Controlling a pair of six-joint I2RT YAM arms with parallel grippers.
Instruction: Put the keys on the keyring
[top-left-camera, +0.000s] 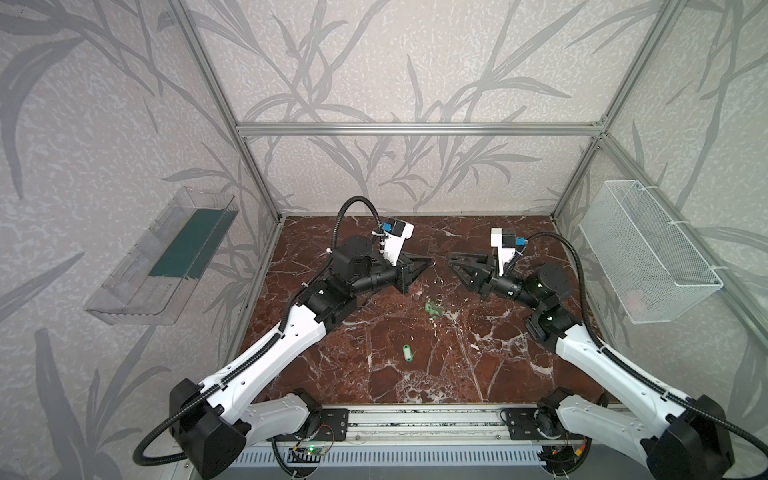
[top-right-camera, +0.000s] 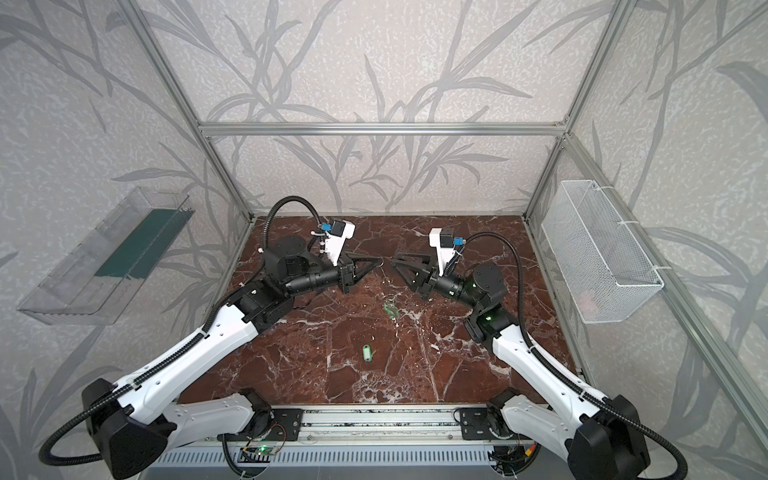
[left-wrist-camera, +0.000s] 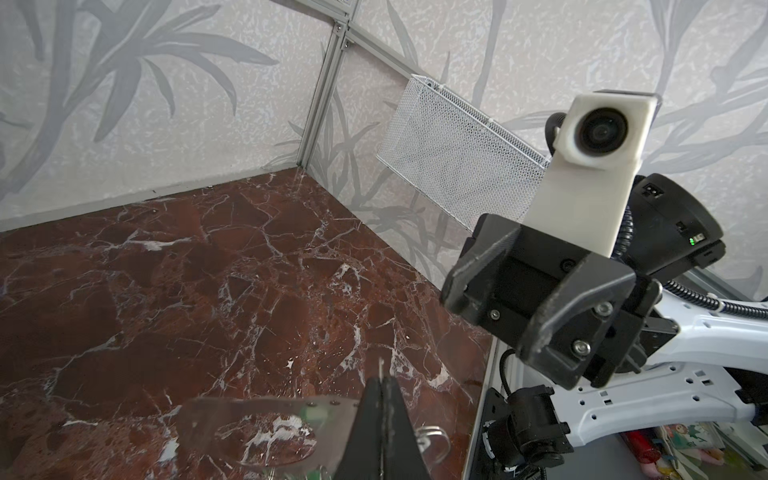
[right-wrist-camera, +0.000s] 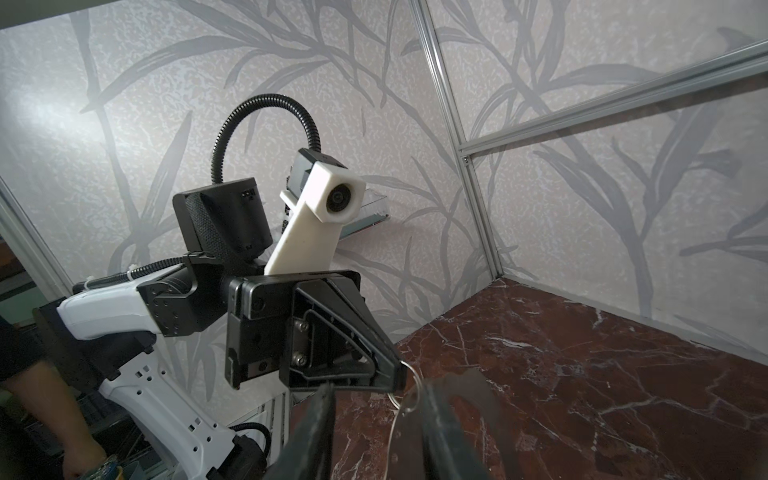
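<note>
Keyring (left-wrist-camera: 249, 406), left wrist view: hangs under left gripper (left-wrist-camera: 382, 386), jaws shut; green tag (left-wrist-camera: 311, 413) at its rim. Right wrist view: left gripper pinches wire ring (right-wrist-camera: 419, 380); keyring hangs between parted fingers of right gripper (right-wrist-camera: 380, 399), contact unclear. Both top views: grippers nearly tip to tip, far centre; one green tag (top-left-camera: 408, 352) lies nearer, well apart.

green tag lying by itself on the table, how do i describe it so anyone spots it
Start at the dark red marble table and look at its open middle, toward the front edge. A small green oblong tag with a pale label lies flat there, alone; the other green tags sit farther back, bunched together.
</note>
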